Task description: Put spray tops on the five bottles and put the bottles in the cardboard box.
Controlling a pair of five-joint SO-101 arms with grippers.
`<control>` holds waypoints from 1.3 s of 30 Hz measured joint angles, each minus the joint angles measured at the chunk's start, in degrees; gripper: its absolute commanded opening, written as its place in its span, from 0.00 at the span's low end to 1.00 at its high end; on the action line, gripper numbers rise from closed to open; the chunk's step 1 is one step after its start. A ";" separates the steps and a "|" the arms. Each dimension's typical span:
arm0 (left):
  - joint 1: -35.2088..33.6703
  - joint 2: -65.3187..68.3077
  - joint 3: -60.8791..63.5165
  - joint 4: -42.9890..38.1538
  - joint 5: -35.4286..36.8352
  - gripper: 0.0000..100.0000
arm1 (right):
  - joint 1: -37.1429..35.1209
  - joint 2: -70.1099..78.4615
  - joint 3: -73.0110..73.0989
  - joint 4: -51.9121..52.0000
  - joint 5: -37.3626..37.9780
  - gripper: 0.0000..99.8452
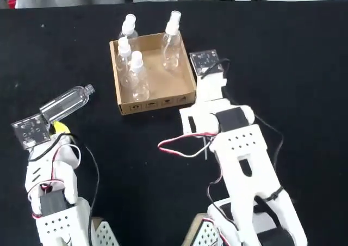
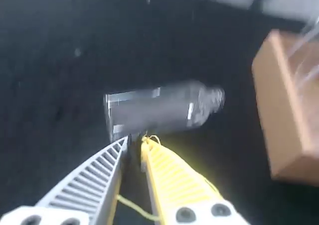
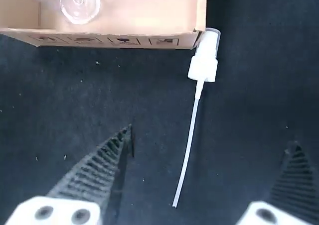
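Right gripper spread wide over spray top, which lies just off the box near-right corner. Left gripper is shut beside capless bottle at left, neck toward box. Box is cut off in both wrist views. Four capped bottles at box; can't tell if the far-left one stands inside.

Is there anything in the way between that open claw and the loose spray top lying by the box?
Nothing visible. The right gripper hangs open over the spray top, whose tube lies on the bare table between its jaws. The head lies close to the cardboard box corner.
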 measured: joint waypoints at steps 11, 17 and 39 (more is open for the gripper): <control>-0.09 0.00 -11.69 12.04 -10.90 0.04 | 0.00 -0.18 0.35 -0.26 -2.20 0.40; -0.09 -0.26 -15.47 15.21 -16.26 0.04 | 0.00 -0.18 0.35 -0.26 -2.20 0.40; -0.09 42.29 -40.79 16.35 -31.65 0.16 | 0.00 -0.18 2.55 -3.43 -2.20 0.40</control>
